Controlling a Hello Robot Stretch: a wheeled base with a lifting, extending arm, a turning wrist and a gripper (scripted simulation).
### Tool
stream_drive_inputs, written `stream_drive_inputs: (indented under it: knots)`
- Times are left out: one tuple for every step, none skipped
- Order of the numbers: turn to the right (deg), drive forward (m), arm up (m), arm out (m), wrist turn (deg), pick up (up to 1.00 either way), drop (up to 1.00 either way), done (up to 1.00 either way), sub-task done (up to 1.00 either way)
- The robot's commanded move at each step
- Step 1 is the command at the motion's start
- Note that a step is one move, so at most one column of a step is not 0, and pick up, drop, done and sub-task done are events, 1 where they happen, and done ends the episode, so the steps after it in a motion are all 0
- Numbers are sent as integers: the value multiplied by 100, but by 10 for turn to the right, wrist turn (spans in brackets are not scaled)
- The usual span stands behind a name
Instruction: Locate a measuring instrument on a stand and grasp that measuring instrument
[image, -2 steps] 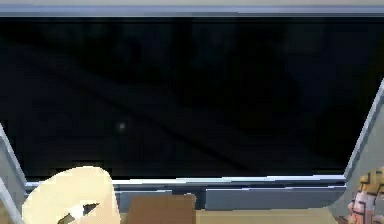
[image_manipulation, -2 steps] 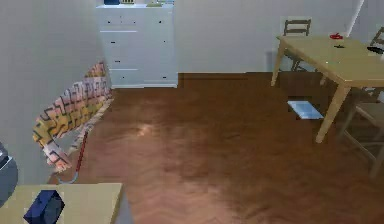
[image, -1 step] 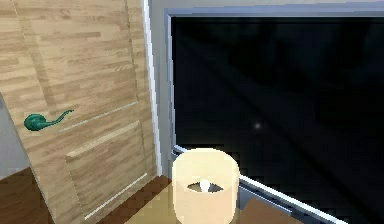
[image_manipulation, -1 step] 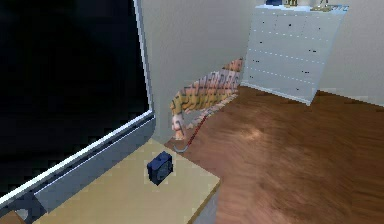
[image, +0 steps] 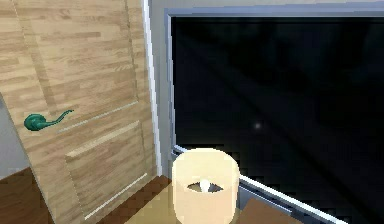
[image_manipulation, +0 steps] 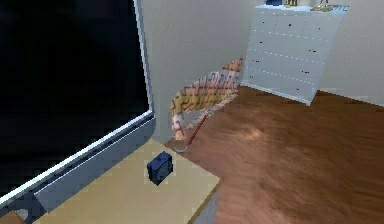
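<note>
A small dark blue boxy thing (image_manipulation: 158, 168) stands on the tan top of a low stand (image_manipulation: 130, 195), just in front of the lower corner of a large dark screen (image_manipulation: 65, 80). Its shape is too small to name. In the forward view the same dark screen (image: 275, 100) takes up the right side, and a lamp with a cream shade stands on the tan stand top (image: 150, 212) at the bottom middle.
A wooden door (image: 75, 100) with a green lever handle (image: 45, 121) fills the forward view's left. A striped orange and white thing (image_manipulation: 205, 95) leans by the wall beyond the stand. A white dresser (image_manipulation: 290, 50) stands at the back, past brown wooden floor (image_manipulation: 290, 150).
</note>
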Motion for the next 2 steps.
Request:
stream_drive_inputs:
  knots:
    - [0,0,28,0,0,0,0,0,0]
    - [0,0,0,28,0,0,0,0,0]
